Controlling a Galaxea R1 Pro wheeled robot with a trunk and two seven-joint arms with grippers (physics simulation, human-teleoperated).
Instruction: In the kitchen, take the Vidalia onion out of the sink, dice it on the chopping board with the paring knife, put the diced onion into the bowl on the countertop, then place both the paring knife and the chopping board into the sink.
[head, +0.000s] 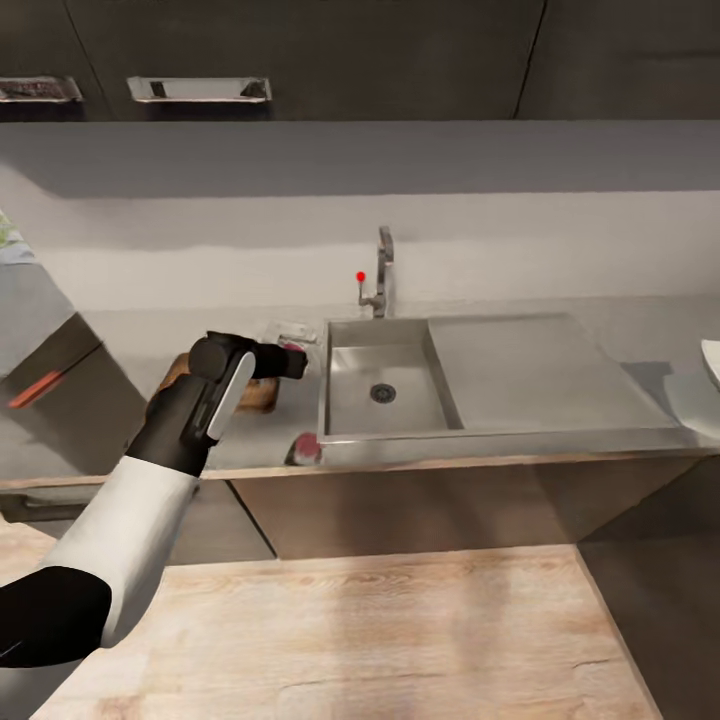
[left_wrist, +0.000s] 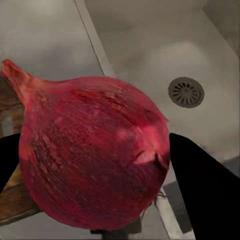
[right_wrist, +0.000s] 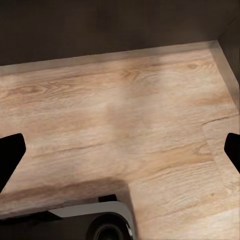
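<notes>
Head view: the left claw (head: 290, 362) hangs over the grey worktop (head: 150, 345) just left of the sink (head: 390, 385), above the chopping board (head: 258, 393). Left wrist view: its fingers (left_wrist: 205, 185) clamp the reddish Vidalia onion (left_wrist: 95, 155). Right wrist view: right claw (right_wrist: 120, 150) spread apart over the wood floor (right_wrist: 130, 100)
</notes>
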